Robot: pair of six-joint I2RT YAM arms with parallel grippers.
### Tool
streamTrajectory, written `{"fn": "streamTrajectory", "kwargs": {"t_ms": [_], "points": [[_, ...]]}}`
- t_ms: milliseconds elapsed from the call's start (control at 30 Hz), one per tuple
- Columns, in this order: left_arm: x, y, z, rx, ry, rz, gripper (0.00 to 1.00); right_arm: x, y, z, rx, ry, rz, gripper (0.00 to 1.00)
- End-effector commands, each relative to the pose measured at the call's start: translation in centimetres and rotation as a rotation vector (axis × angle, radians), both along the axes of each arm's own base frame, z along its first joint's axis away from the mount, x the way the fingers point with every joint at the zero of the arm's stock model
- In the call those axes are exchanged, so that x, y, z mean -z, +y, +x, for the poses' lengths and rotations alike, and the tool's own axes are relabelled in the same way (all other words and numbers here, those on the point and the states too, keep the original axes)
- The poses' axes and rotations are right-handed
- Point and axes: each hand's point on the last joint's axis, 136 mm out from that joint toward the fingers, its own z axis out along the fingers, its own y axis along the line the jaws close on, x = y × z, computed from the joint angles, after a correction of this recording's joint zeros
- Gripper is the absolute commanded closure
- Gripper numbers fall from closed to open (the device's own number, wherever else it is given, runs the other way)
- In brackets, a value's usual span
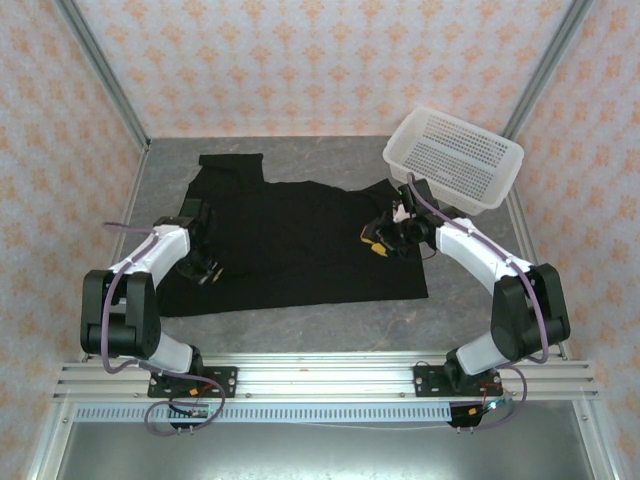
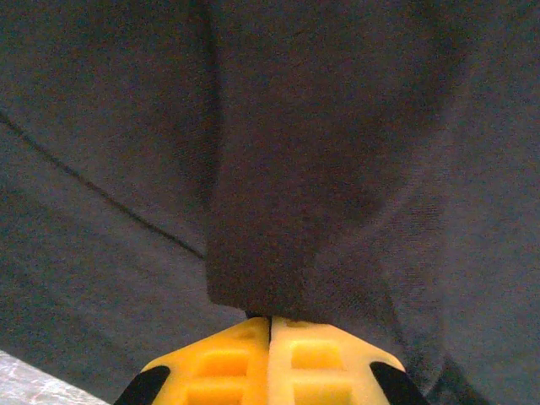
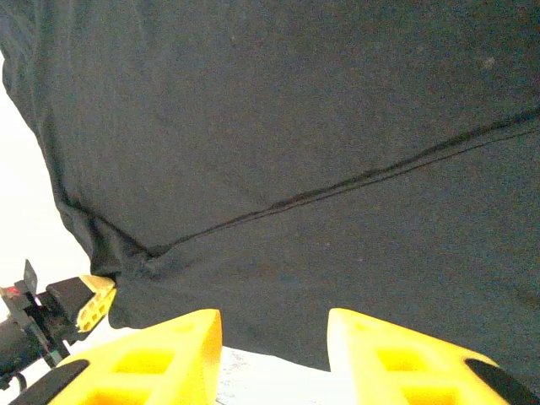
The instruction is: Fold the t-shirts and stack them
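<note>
From above, I am seeing the black t-shirt (image 1: 300,240) lying spread across the middle of the grey table (image 1: 470,290). It is mostly flat, with one short sleeve sticking out toward 11 o'clock. A white perforated basket (image 1: 455,155) is sitting at 2 o'clock, just beyond the shirt's far right corner. The left end effector (image 1: 205,268) is resting on the cloth's edge at 8 o'clock, and the right end effector (image 1: 380,243) is sitting over the shirt at 3 o'clock.

On the left wrist camera, the yellow fingers (image 2: 228,363) are pressing together at 6 o'clock, clenched on a fold of the dark cloth that is rising straight up from the tips. A seam is running diagonally at 9 o'clock.

On the right wrist camera, the yellow fingers (image 3: 160,354) are standing apart, released, with the black fabric lying spread on the table below them and a stitched seam crossing it from 8 toward 2 o'clock.
</note>
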Motion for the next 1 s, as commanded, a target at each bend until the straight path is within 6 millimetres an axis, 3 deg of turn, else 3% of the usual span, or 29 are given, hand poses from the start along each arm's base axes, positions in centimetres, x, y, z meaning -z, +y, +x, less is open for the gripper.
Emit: {"fn": "streamTrajectory", "kwargs": {"t_ms": [0, 267, 567, 833, 967], "points": [[-1.6, -0.1, 1.5, 0.037, -0.041, 0.030, 1.00, -1.2, 0.4, 1.1, -0.001, -0.036, 0.014, 0.63], [-2.8, -1.3, 6.1, 0.182, -0.056, 0.074, 1.00, -1.3, 0.3, 1.0, 0.008, -0.036, 0.012, 0.64], [-2.7, -1.9, 10.6, 0.340, -0.028, 0.170, 1.00, -1.1, 0.0, 0.2, 0.010, -0.026, 0.005, 0.65], [-3.1, -3.9, 12.3, 0.465, -0.029, 0.222, 1.00, -0.7, -0.2, -0.2, 0.011, -0.014, -0.004, 0.66], [-1.8, -5.0, 12.5, 0.537, 0.007, 0.234, 1.00, -0.6, -0.2, -0.3, 0.006, -0.007, -0.003, 0.67]]}}
